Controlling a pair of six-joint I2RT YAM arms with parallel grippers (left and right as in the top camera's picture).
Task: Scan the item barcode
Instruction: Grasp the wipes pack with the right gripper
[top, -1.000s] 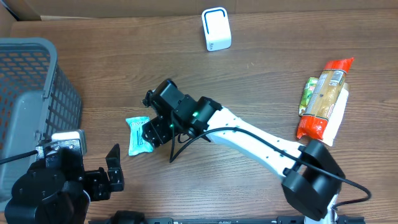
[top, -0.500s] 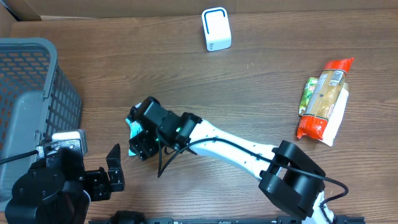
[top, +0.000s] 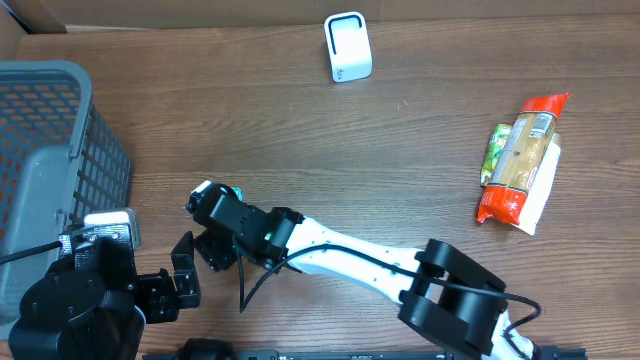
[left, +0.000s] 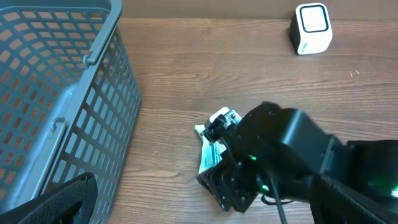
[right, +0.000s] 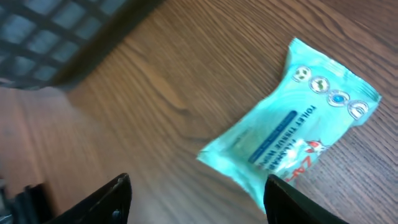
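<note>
The item, a teal tissue packet (right: 292, 130), lies flat on the wooden table. Its lower end reaches toward my right finger (right: 292, 199) and lies partly between the two fingers. My right gripper (right: 199, 205) hovers low over it, open, with the packet's lower end and bare wood between the fingertips. From the left wrist view the packet (left: 210, 155) peeks out from under the black right gripper (left: 227, 186). Overhead, that gripper (top: 213, 252) covers nearly all of the packet. The white barcode scanner (top: 347, 46) stands at the far edge. My left gripper (top: 140, 262) rests open at the front left, holding nothing.
A grey mesh basket (top: 40, 150) fills the left side, close to the left arm. Two snack packages (top: 520, 160) lie at the right. The right arm (top: 350, 255) stretches diagonally across the front of the table.
The right gripper has swung left and toward the front edge, from beside the packet to over it, hiding it overhead. Its jaws have narrowed a little. The left arm stayed still.
</note>
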